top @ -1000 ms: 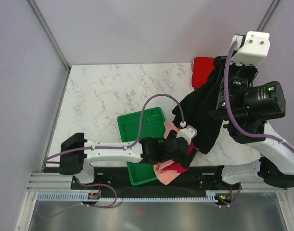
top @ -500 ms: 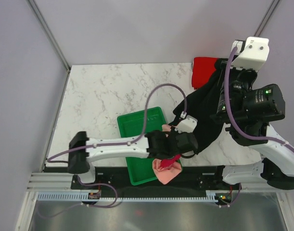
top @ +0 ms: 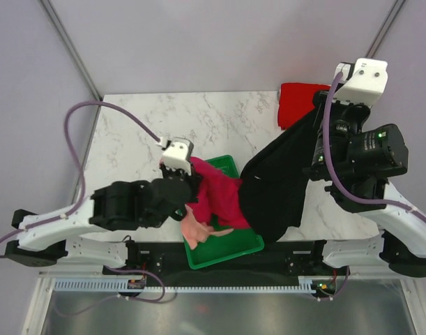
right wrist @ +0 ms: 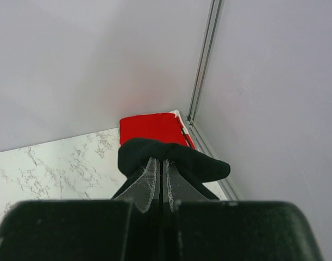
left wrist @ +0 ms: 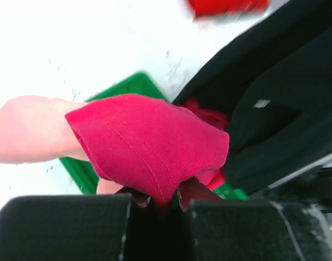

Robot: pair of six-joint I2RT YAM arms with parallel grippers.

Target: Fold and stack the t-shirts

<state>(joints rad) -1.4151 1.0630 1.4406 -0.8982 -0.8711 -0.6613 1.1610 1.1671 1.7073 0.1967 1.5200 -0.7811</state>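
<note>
My left gripper (left wrist: pixel 164 198) is shut on a fold of the magenta t-shirt (left wrist: pixel 149 141), lifted above the green bin (left wrist: pixel 127 87). From above, that gripper (top: pixel 192 187) holds the magenta shirt (top: pixel 218 197) stretched rightward toward the black shirt. A peach t-shirt (top: pixel 195 230) hangs below it over the bin; it also shows as the peach cloth (left wrist: pixel 30 128) at left in the wrist view. My right gripper (right wrist: pixel 163 163) is shut on the black t-shirt (right wrist: pixel 171 155), held high; the black shirt (top: pixel 272 188) drapes down to the bin. The red t-shirt (top: pixel 296 101) lies folded at the far right corner.
The green bin (top: pixel 230 246) sits at the near table edge between the arms. Marble tabletop (top: pixel 143 125) spreads to the left and back. Enclosure walls and a corner post (right wrist: pixel 201 70) stand close behind the red shirt (right wrist: pixel 152 128).
My left gripper closed on the magenta shirt, then swung left and up, dragging it and the peach shirt out from under the black one. The bin stayed in place. The right arm barely moved.
</note>
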